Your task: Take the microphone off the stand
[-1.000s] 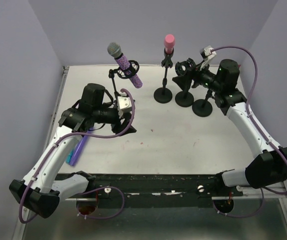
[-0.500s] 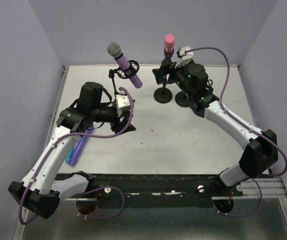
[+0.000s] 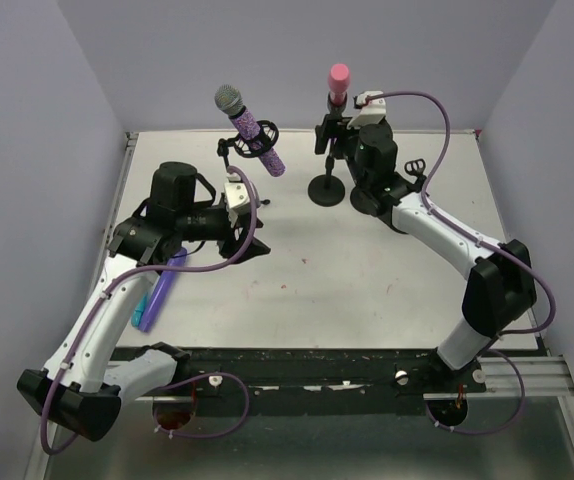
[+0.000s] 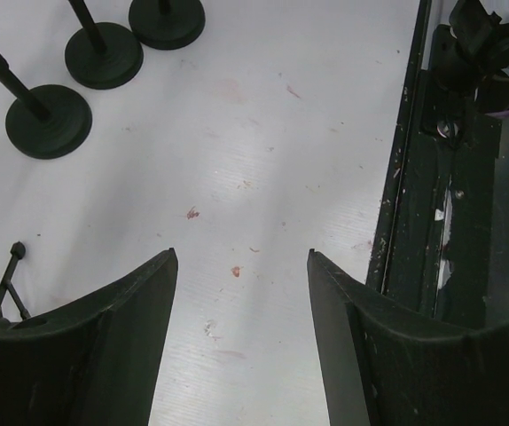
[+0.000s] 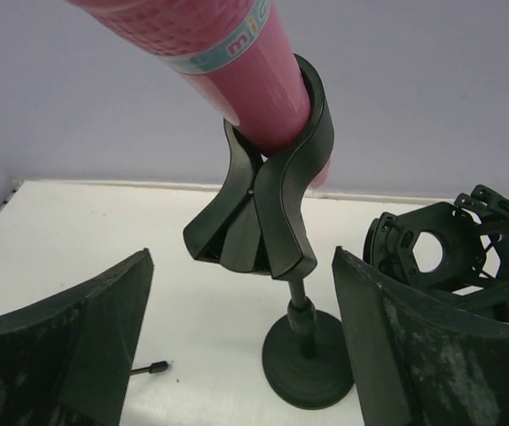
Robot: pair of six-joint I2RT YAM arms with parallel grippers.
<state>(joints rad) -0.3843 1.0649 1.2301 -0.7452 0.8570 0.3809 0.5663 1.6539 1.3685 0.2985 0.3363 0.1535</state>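
Right wrist view shows the pink microphone (image 5: 228, 62) seated in the black clip (image 5: 268, 213) of its stand (image 5: 308, 355), in line with the gap between the spread right fingers (image 5: 68, 355) and touched by neither, a closeness the top view leaves unclear. Left wrist view shows the left fingers (image 4: 86, 355) spread wide, holding nothing, over the tabletop (image 4: 263, 133), with round stand bases (image 4: 49, 120) ahead to their left. Compared with a second ago, the right fingers have swung leftward from the other stands to this one, while the left fingers barely moved.
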